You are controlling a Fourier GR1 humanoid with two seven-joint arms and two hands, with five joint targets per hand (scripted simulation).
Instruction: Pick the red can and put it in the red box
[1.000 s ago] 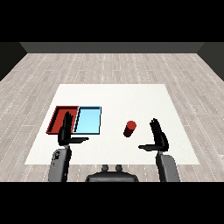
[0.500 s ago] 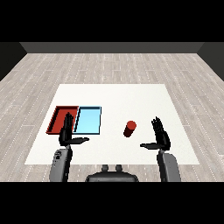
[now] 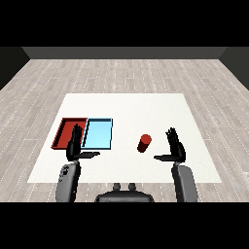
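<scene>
red can stands upright on the white table, right of the blue tray and red tray. right hand beside it, fingers straight, holding nothing. left hand likewise spread and empty.

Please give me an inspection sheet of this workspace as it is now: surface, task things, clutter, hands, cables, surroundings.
Surface: white table, flat, on a grey plank floor.
Job's things: small red cylindrical can, standing apart from both hands; shallow red tray, nothing seen inside its visible part.
Clutter: shallow light blue tray, beside the red tray on its right.
Hands: left hand open, in front of the red tray's near edge; right hand open, to the right of the can, not touching it.
Cables: nothing seen.
Surroundings: dark wall behind the floor; nothing else seen.
</scene>
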